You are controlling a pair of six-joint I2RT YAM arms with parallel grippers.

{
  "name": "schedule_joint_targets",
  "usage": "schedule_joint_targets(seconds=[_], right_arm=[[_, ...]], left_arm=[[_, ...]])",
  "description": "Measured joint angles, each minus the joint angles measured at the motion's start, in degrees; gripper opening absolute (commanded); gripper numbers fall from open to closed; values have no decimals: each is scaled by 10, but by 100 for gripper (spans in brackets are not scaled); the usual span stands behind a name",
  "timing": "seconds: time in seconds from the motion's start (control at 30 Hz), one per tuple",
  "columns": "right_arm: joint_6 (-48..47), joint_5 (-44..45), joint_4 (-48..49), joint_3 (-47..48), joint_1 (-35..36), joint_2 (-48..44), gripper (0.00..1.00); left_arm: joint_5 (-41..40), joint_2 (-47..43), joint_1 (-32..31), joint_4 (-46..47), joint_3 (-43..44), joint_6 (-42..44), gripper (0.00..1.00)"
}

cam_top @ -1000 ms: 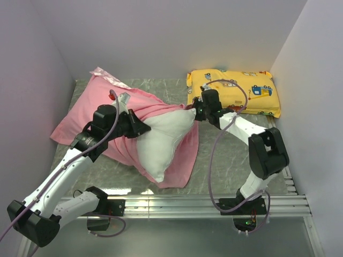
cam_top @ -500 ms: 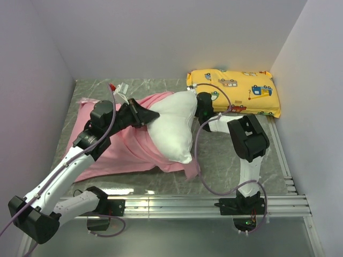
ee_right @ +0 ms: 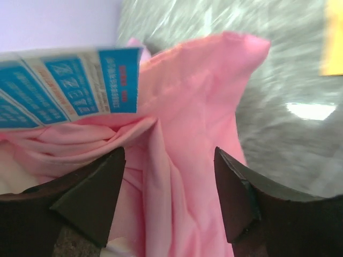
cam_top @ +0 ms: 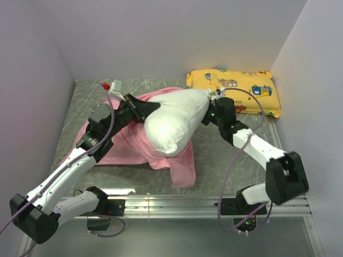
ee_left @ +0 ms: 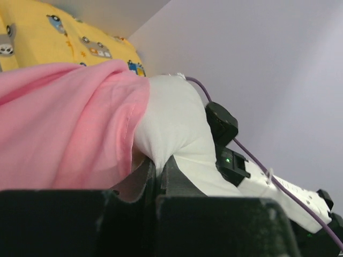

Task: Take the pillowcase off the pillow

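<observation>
The plump white pillow (cam_top: pixel 176 122) is held up over the middle of the table, mostly bare. The pink pillowcase (cam_top: pixel 126 147) is crumpled under and to the left of it, and one flap trails toward the front. My left gripper (cam_top: pixel 143 108) is at the pillow's left end, shut on a pinch of the pillow's white fabric (ee_left: pixel 161 128), with the pillowcase (ee_left: pixel 64 128) bunched beside it. My right gripper (cam_top: pixel 210 111) sits at the pillow's right end, open and holding nothing. In the right wrist view, that gripper (ee_right: pixel 169 155) has pink pillowcase (ee_right: pixel 187 160) below its fingers, and the pillow's blue tag (ee_right: pixel 69 85) hangs close by.
A yellow cartoon-vehicle-print pillow (cam_top: pixel 236 91) lies at the back right, just behind my right gripper. Pale walls close in the grey marble table (cam_top: pixel 230 155) on the left, back and right. A metal rail (cam_top: pixel 214 203) runs along the near edge.
My right gripper has opened and let go of the pillow's corner, and its arm has swung right. The pillow has come further out, up and to the right. The pillowcase is still bunched under and to the left of the pillow.
</observation>
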Motion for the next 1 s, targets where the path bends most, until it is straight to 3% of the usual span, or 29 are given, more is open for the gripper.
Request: schedule_joint_targets(seconds=[0.13,0.27,0.6,0.87,1.0], right_arm=[[-29,77,-83,-7,-15,-82,82],[-39,89,-125,-7,-56,-103,82],[-53,58,-152,-10,-99,-112,82],[-62,7,-143,-9,-104,-121,82],[-104,4,-147,-9,-60,-160,85]], left_arm=[[0,13,-2,52,-9,-15,1],[-7,10,-4,90,-44,-30,0],[-153,-60,-5,18,-80,-30,1],[-145,22,-10,38,-80,-30,1],[-126,85,-27,51,-71,-30,0]])
